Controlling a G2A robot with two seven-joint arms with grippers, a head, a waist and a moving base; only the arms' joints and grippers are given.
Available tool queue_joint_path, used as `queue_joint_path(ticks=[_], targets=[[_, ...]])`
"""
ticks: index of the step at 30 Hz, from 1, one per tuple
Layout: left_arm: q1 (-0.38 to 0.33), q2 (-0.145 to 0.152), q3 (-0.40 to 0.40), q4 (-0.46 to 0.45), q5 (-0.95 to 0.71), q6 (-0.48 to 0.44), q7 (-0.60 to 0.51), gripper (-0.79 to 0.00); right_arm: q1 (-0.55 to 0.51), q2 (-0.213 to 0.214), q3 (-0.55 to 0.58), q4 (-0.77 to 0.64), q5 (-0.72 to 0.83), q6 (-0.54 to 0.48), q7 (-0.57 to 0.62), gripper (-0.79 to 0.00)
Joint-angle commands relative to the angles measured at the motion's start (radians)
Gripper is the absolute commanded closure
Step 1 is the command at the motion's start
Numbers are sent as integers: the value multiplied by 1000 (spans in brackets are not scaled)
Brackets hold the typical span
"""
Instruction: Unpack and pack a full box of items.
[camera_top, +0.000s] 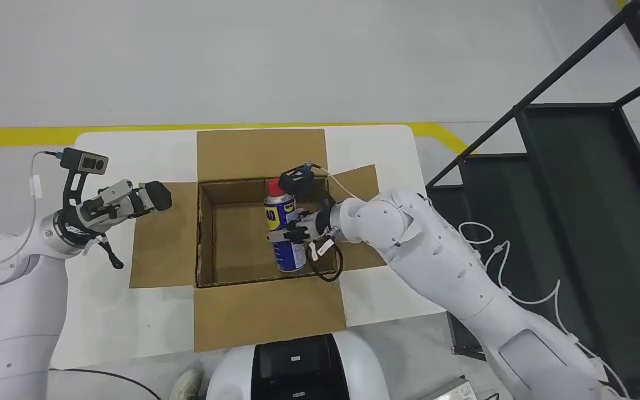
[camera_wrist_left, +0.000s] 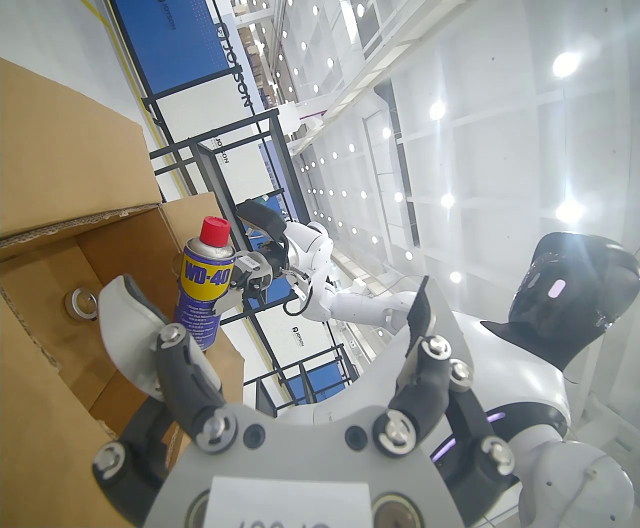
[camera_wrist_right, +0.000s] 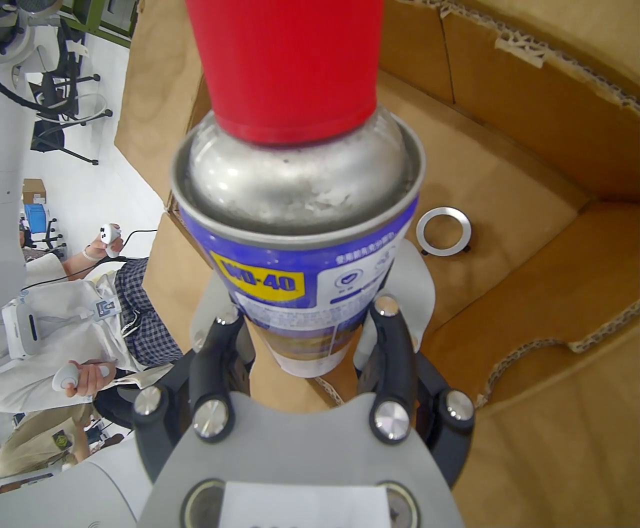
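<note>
An open cardboard box (camera_top: 203, 235) sits in the middle of the white table (camera_top: 110, 310), flaps spread flat. My right gripper (camera_top: 308, 230) is shut on a blue and yellow spray can (camera_top: 283, 215) with a red cap, held on its side above the box's right half. In the right wrist view the can (camera_wrist_right: 300, 225) is between the gripper (camera_wrist_right: 310, 310) fingers. A small metal ring (camera_wrist_right: 444, 231) lies on the box floor, and the ring (camera_wrist_left: 82, 302) is also seen from the left wrist. My left gripper (camera_top: 160, 196) hangs open over the left flap, its fingers (camera_wrist_left: 125, 310) wide apart and holding nothing.
Black metal stairs (camera_top: 560, 150) stand just right of the table. The box's flaps (camera_top: 260, 152) cover much of the tabletop. Bare white table shows at the front left and front right corners.
</note>
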Motion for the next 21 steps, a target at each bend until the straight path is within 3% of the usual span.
queue_joint_path(ticks=[1,5,12,21], targets=[[0,0,0,0,0,0,0,-785,0,0,0,0,0,0,0,0],[0,0,0,0,0,0,0,-785,27,-12,-28,11,36,86,47,0],[0,0,0,0,0,0,0,-785,198,-80,-167,169,145,254,148,0],[0,0,0,0,0,0,0,-785,359,-186,-305,458,259,268,93,0]])
